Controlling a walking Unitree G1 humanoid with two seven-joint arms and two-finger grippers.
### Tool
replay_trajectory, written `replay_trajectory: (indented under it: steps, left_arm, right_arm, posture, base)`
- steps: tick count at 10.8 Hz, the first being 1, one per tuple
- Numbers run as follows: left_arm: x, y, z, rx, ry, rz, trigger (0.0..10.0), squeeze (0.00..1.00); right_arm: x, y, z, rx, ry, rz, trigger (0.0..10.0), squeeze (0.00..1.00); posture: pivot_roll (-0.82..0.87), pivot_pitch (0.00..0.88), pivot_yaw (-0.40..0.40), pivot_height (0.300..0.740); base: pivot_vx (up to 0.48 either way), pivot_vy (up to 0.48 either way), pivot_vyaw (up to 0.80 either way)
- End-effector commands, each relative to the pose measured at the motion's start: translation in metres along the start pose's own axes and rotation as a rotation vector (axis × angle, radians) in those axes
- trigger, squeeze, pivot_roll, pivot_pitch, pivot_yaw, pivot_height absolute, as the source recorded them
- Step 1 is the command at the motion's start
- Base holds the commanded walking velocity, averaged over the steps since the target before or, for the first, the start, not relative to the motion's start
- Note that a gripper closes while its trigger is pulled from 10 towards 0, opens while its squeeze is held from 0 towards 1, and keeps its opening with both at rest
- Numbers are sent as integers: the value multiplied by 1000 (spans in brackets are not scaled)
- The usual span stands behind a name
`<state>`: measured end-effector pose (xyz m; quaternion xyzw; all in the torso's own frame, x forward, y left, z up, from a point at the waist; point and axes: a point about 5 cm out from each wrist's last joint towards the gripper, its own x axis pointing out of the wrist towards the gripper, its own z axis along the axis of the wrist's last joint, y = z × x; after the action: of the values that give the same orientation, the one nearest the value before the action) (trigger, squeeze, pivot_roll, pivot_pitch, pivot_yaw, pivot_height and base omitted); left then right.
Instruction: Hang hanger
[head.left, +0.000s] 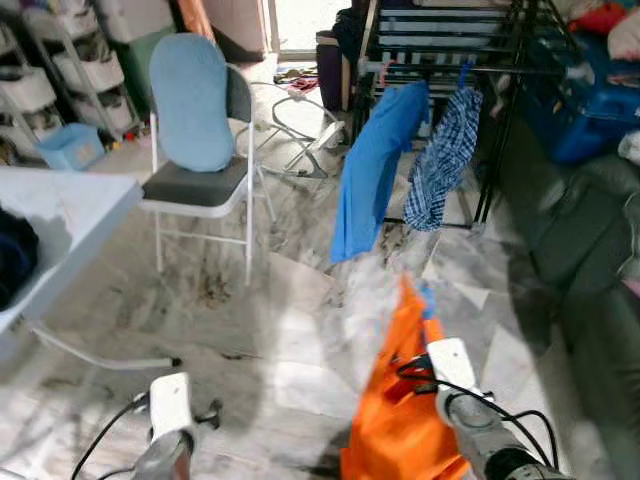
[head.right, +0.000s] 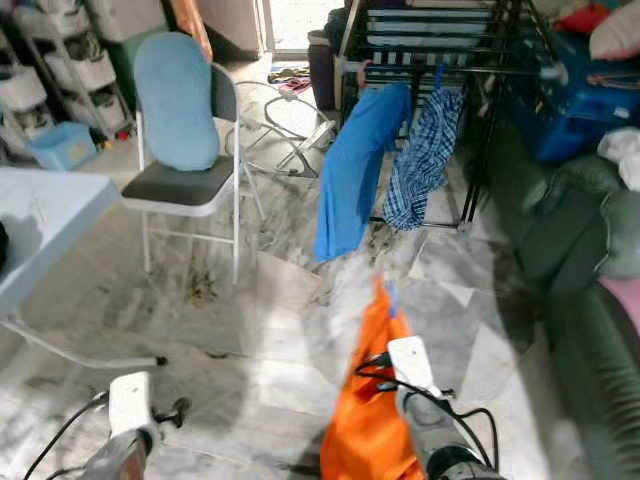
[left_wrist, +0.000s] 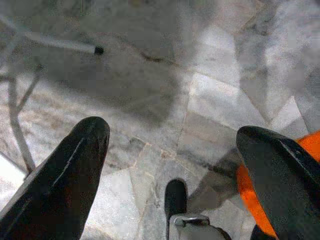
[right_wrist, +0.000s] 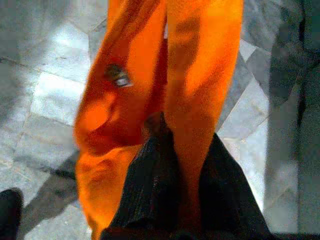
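An orange garment (head.left: 400, 400) hangs low in front of me, with the blue tip of a hanger (head.left: 428, 300) poking out at its top. My right gripper (right_wrist: 172, 132) is shut on the orange cloth, which drapes over both black fingers and hides whatever is inside. Further ahead stands a black drying rack (head.left: 450, 60), with a blue shirt (head.left: 375, 165) and a checked shirt (head.left: 445, 160) hanging from its front rail. My left gripper (left_wrist: 172, 131) is open over the marble floor with nothing between its fingers.
A white folding chair (head.left: 200, 150) with a blue cushion stands ahead on the left. A white table (head.left: 60, 220) juts in at the left edge. A dark green sofa (head.left: 590, 250) lines the right side. Shelves and a blue bin (head.left: 70, 147) are at the far left.
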<state>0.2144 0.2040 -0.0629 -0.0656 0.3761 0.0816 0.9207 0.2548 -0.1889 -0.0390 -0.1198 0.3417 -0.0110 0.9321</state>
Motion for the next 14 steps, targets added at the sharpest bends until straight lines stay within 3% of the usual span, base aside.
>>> replay_trajectory:
  steps: [1, 4, 6, 7, 8, 11, 14]
  left_arm:
    - [1, -1, 1, 25, 14, -2, 10000, 0]
    - [2, -4, 4, 35, 12, 12, 10000, 0]
    - [4, -5, 14, 10, -37, 4, 10000, 0]
    - [4, -1, 11, 42, 13, 21, 10000, 0]
    - [0, 6, -8, 65, 119, 36, 10000, 0]
    - [-5, 9, -25, 68, 171, 34, 10000, 0]
    - [-5, 4, -27, 100, 192, 7, 10000, 0]
  right_arm:
    - [0, 0, 0, 29, -12, -16, 10000, 0]
    - [-3, -2, -12, 107, 35, -18, 10000, 0]
    - [0, -12, -3, 187, 20, -38, 10000, 0]
    - [0, -11, -5, 213, 55, -32, 10000, 0]
    - [-2, -5, -16, 198, 115, -14, 10000, 0]
    - [-7, 4, -34, 200, 170, 4, 10000, 0]
    - [-8, -4, -36, 184, 182, -12, 10000, 0]
  posture:
    - [-154, 0, 123, 740]
    - [-167, 0, 122, 740]
    - [-162, 0, 120, 740]
    - [-162, 0, 123, 740]
    - [-165, 0, 127, 740]
    - [-167, 0, 132, 740]
    - [-161, 0, 129, 740]
  base:
    - [0, 0, 0]
    - [0, 0, 0]
    - [0, 0, 0]
    - [0, 0, 0]
    - [0, 0, 0]
    - [0, 0, 0]
    - [0, 0, 0]
